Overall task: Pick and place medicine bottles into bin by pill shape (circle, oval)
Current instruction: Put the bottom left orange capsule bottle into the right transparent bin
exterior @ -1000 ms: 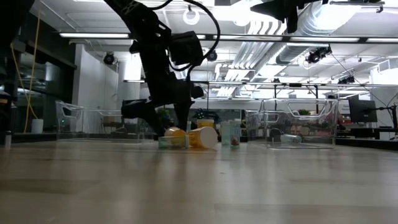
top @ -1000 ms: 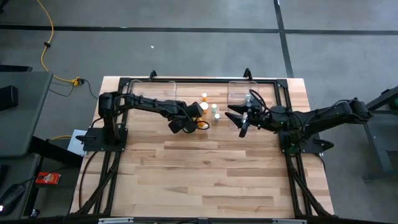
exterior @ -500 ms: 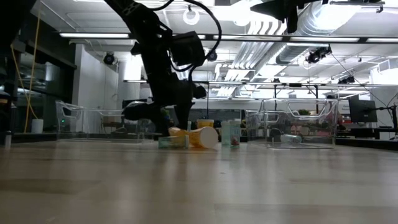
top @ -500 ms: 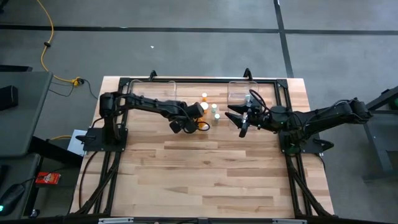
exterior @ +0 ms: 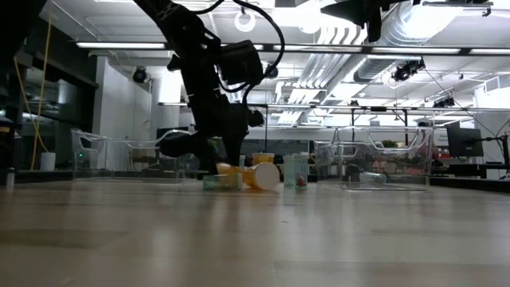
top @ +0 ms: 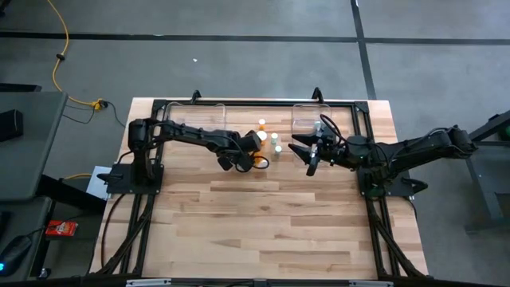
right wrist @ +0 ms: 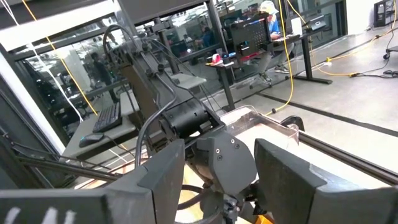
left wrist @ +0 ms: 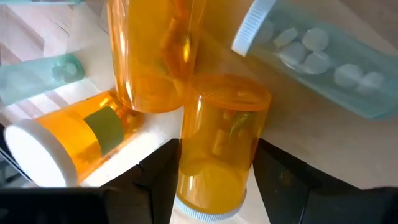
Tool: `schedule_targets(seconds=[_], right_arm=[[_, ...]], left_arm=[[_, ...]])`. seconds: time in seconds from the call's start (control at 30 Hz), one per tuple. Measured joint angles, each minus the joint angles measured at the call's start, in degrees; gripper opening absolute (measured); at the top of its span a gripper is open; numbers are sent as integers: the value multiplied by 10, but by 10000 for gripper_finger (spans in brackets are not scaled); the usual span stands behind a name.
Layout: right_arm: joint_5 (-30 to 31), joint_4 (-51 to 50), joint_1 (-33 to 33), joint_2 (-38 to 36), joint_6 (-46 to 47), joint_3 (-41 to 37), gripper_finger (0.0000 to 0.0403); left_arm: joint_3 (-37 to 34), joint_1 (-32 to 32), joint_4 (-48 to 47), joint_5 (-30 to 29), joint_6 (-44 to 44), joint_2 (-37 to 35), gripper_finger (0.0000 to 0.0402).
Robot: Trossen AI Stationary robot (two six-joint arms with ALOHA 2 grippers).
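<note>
Several medicine bottles point(top: 267, 142) with white caps cluster at the table's far middle, some upright, some lying. My left gripper point(top: 249, 157) slants down into the cluster and is shut on an orange bottle point(left wrist: 214, 155). Beside it lie another orange bottle point(left wrist: 68, 146) with a green label and a pale bottle point(left wrist: 323, 62) of round white pills. A third orange bottle point(left wrist: 149, 56) is behind it. My right gripper point(top: 307, 153) hovers open and level to the right of the cluster, touching nothing. My left gripper pinches the orange bottle's body point(left wrist: 186, 168) between its two fingers, just above the white cap point(left wrist: 205, 210), one finger point(left wrist: 158, 180) on each side. The fingers come slanting down from the table's left. Whether the bottle still rests on the table, I cannot tell.
Two clear bins stand at the far edge, one at the left point(top: 209, 115) and one at the right point(top: 311, 118); the right one point(exterior: 382, 159) holds a lying bottle. The wooden table point(top: 271, 231) stretches bare toward its near edge.
My left gripper has stayed over the cluster and its fingers have drawn in around the orange bottle. The bottles have kept their places.
</note>
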Motion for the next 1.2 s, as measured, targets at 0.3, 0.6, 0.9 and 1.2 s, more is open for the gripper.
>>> schedule_targets(seconds=[0.3,0.6,0.9,1.2], right_arm=[[0,0,0,0,0,0,188],[0,4,0,0,0,-1,188],[0,4,0,0,-20,-1,188],[-1,0,0,6,-11,-1,189]], left_arm=[[-2,-2,-1,47,-81,-59,174],[-1,-1,3,60,-210,-189,174],[-16,0,37,189,-517,-330,174],[-151,-20,262,236,-742,-398,174]])
